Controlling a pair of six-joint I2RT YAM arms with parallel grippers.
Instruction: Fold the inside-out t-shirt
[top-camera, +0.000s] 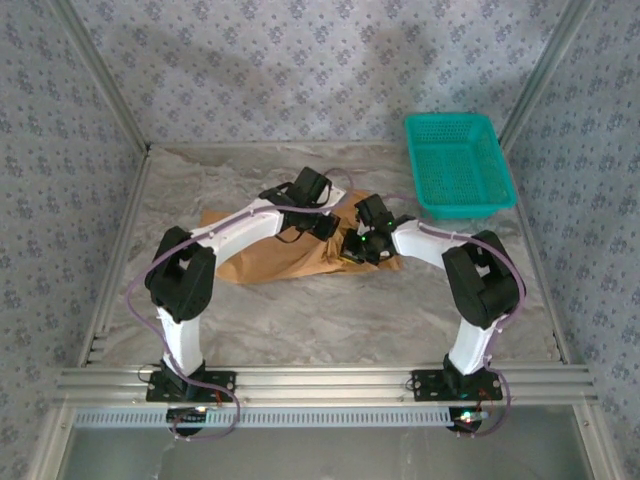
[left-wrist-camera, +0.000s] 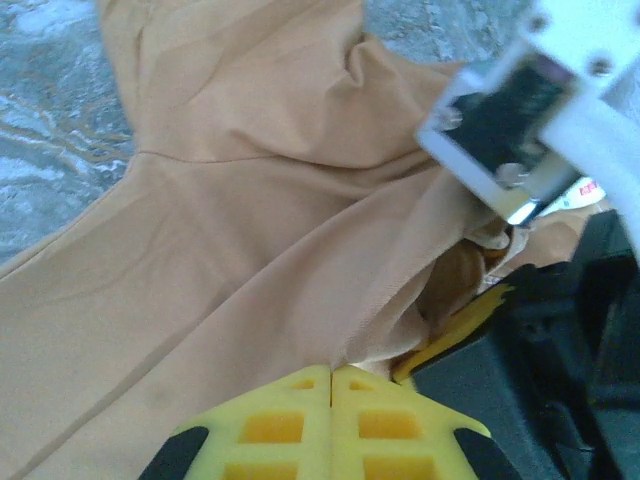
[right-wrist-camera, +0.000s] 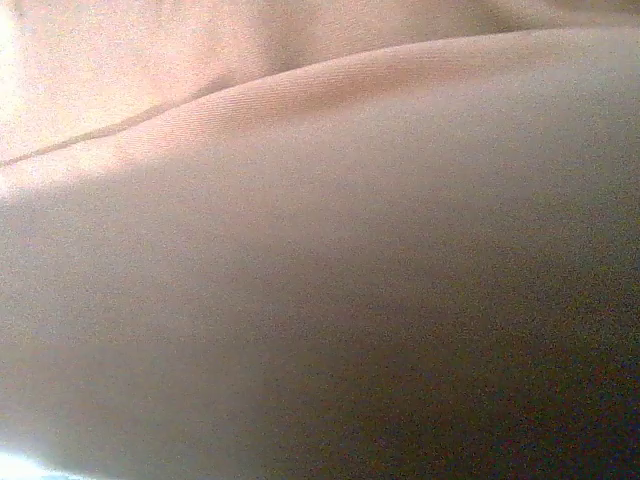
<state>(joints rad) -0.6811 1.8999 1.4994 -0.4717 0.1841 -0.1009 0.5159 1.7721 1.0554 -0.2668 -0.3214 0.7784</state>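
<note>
On marble table (top-camera: 300, 320), left fingers (left-wrist-camera: 290, 425) pinch t-shirt (left-wrist-camera: 250, 230); right fingers (left-wrist-camera: 455, 328) half buried, spread unclear.

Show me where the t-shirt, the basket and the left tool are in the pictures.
t-shirt (top-camera: 270, 262): top view, near part of the cloth.
basket (top-camera: 468, 210): top view, near rim.
left tool (left-wrist-camera: 331, 372): left wrist view, where the yellow fingertips meet.

White links (top-camera: 245, 222), black joints (top-camera: 185, 280), lilac cables (top-camera: 131, 290) on both arms; yellow waffled fingers (left-wrist-camera: 275, 425); green lights (top-camera: 357, 240)
</note>
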